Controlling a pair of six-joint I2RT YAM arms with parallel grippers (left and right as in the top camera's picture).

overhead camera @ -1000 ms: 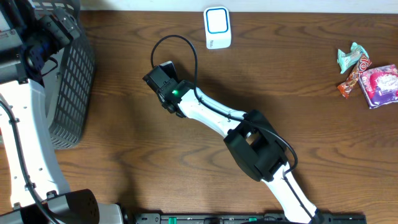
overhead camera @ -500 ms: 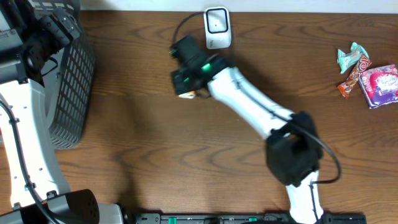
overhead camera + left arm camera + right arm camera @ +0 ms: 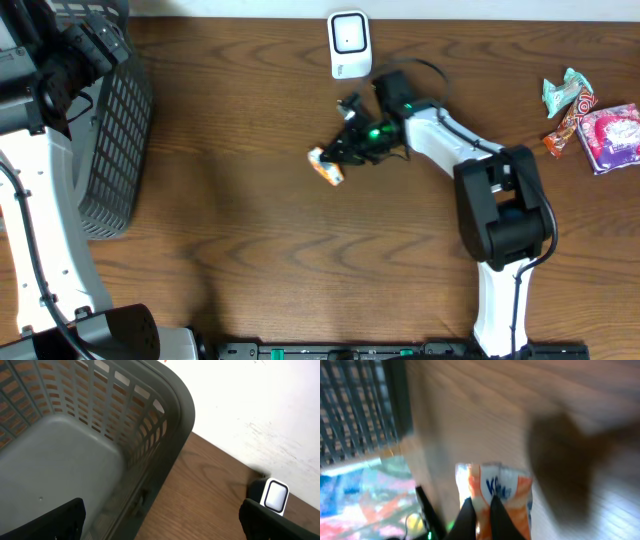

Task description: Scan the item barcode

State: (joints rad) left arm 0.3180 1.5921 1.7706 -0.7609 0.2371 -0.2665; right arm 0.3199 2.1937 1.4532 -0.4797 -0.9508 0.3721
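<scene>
The right gripper (image 3: 338,156) is clamped on the orange packet (image 3: 325,168) (by its edge only). The packet could slip before reaching the scanner (image 3: 349,44).

Right wrist view motion-blurred: orange-and-white packet (image 3: 512,487) lettering illegible. Overhead: grey basket (image 3: 115,130), left of the scanner (image 3: 350,44), cropped by the frame edge.

Overhead: looks straight down on the desk (image 3: 220,230) from afar. Left wrist: high, tilted down into the basket (image 3: 175,420), facing the wall (image 3: 260,410); shares basket and scanner (image 3: 276,495) with overhead. Right wrist: blurred close-up low over the desk, facing the basket.
</scene>
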